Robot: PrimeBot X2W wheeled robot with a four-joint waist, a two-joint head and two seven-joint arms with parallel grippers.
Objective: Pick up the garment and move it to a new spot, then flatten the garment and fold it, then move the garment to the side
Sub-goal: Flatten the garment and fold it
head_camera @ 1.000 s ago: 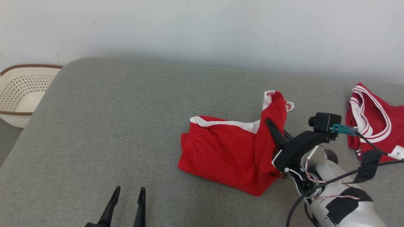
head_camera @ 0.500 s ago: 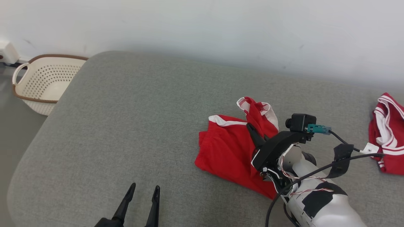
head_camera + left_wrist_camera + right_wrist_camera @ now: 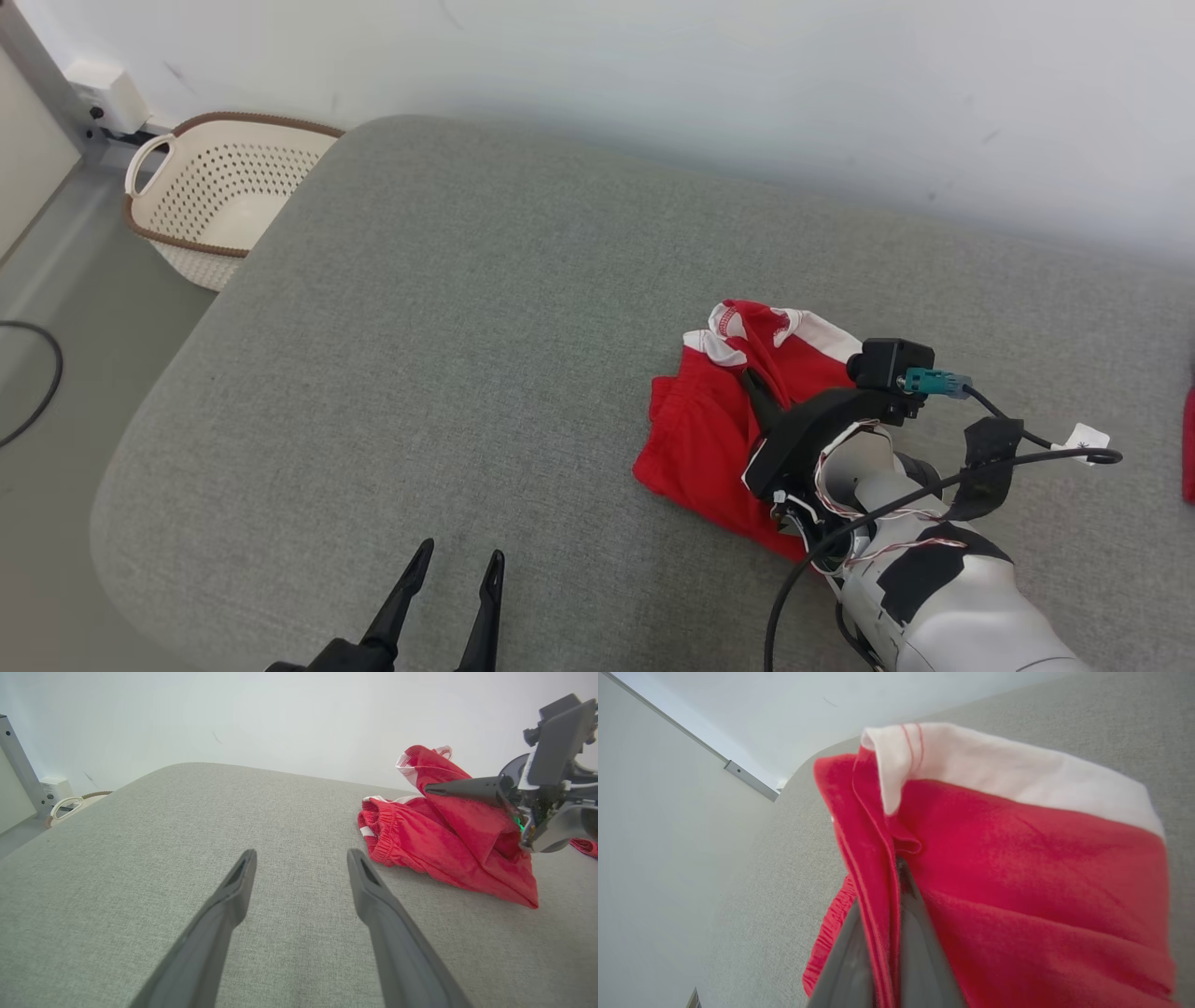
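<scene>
The garment (image 3: 702,425) is a pair of red shorts with white trim, bunched on the grey cushioned surface (image 3: 467,317) at the right of the head view. My right gripper (image 3: 752,381) is shut on a raised fold of it near the white hem. In the right wrist view the red cloth (image 3: 1017,858) is pinched between the right gripper's (image 3: 896,865) closed fingers. My left gripper (image 3: 460,553) stands open and empty at the front edge, well left of the shorts. The left wrist view shows the left gripper (image 3: 301,855) spread wide, with the garment (image 3: 420,844) to the right.
A cream perforated basket (image 3: 224,187) with a brown rim stands on the floor at the far left. A second red cloth (image 3: 1189,439) shows at the right edge. A black cable (image 3: 42,373) lies on the floor. A white wall runs behind the cushion.
The head camera has swung left, shifting the whole picture right. My right gripper has drawn the held fold leftward over the shorts, which now lie more bunched. The left gripper stays open.
</scene>
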